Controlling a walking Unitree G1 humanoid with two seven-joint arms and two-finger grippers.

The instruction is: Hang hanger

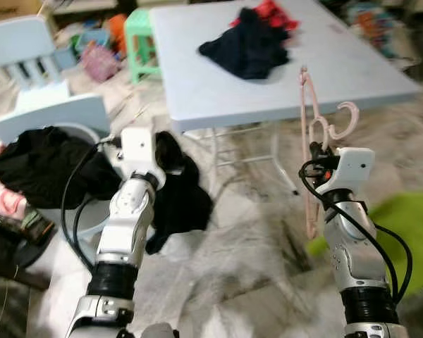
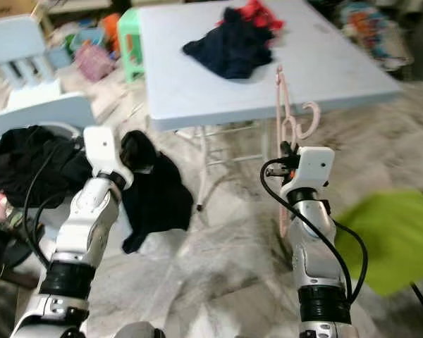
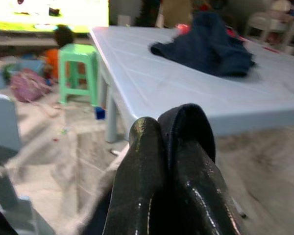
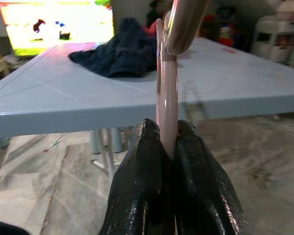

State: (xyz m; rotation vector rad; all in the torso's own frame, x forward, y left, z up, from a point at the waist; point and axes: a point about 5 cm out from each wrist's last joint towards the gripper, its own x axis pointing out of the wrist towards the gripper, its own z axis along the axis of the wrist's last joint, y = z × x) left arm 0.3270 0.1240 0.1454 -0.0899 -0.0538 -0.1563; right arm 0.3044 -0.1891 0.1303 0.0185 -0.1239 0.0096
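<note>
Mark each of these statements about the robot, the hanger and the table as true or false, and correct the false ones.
1. The right gripper is shut on a pink hanger. True.
2. The left gripper holds a white towel. False: it pinches a black garment that hangs down toward the floor.
3. A dark navy garment lies on the light blue table. True.
4. The pink hanger lies flat on the table. False: it stands roughly upright in the right gripper, in front of the table's edge.
5. A green stool stands beside the table. True.
6. The dark navy garment is already on the hanger. False: the hanger carries no clothing.
</note>
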